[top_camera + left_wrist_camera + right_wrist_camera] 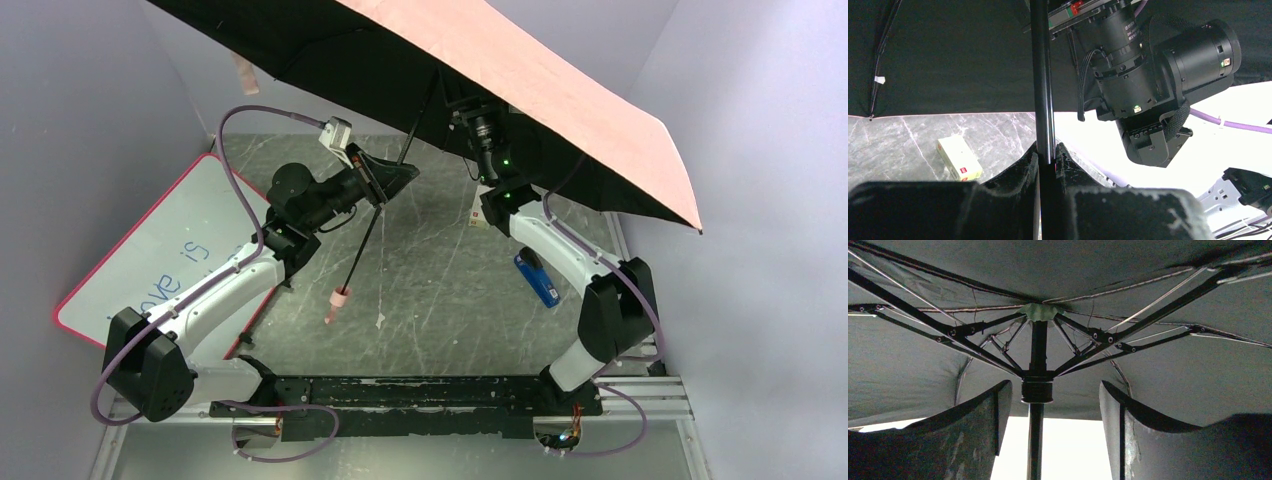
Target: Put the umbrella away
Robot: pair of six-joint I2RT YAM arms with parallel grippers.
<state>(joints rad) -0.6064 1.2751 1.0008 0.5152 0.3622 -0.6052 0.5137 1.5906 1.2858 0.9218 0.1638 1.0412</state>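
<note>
The umbrella point(520, 90) is fully open and held up off the table, its canopy tilted, pale pink on the outer face and black inside, with thin ribs point(1148, 325) spread out from the hub. Its dark shaft point(1042, 75) slants down to a stubby pink handle point(342, 295) hanging free above the table. The left fingers point(1018, 175) pinch the shaft partway along.

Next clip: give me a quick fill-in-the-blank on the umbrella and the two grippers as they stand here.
1. On the umbrella, the outer fabric is pale ____.
2. The left gripper is shut on the umbrella's ____.
3. The right gripper stands ____, straddling the shaft just under the ribs without gripping it.
Missing words: pink; shaft; open.
</note>
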